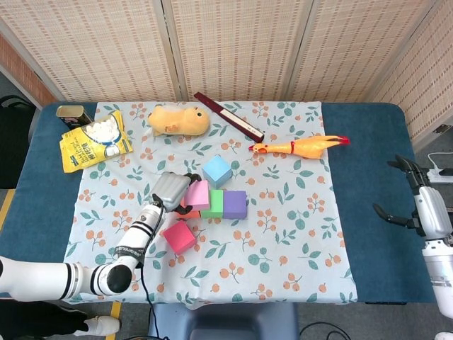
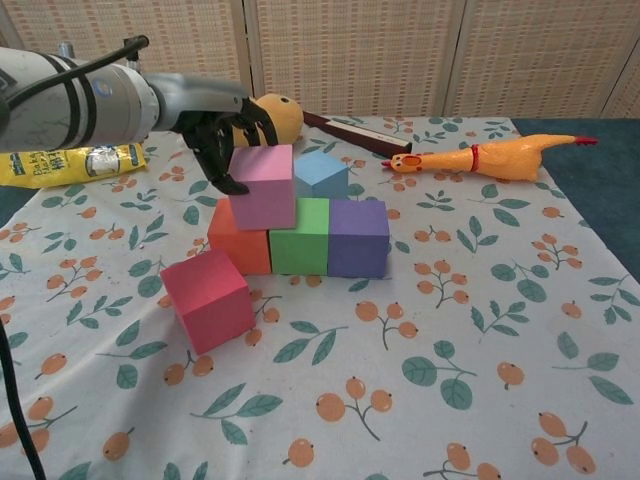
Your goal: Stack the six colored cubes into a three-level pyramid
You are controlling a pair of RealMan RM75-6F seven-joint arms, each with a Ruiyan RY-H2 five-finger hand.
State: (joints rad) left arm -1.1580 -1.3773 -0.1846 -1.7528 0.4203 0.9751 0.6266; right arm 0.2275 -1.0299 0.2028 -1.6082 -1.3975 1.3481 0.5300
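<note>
An orange cube (image 2: pixel 240 243), a green cube (image 2: pixel 300 237) and a purple cube (image 2: pixel 358 236) stand in a row on the cloth. My left hand (image 2: pixel 218 135) holds a pink cube (image 2: pixel 263 186) just over the orange and green cubes, tilted a little. A red cube (image 2: pixel 208 299) lies loose in front of the row, and a light blue cube (image 2: pixel 322 172) sits behind it. In the head view the pink cube (image 1: pixel 197 195) is beside my left hand (image 1: pixel 170 190). My right hand (image 1: pixel 414 198) hangs open over the blue table edge at the far right.
A rubber chicken (image 1: pixel 301 146) lies right of the cubes. A yellow plush toy (image 1: pixel 178 120), a dark red bar (image 1: pixel 228 116), a yellow snack bag (image 1: pixel 94 142) and a tin (image 1: pixel 72 114) sit along the back. The floral cloth (image 1: pixel 283 234) covers the table's middle.
</note>
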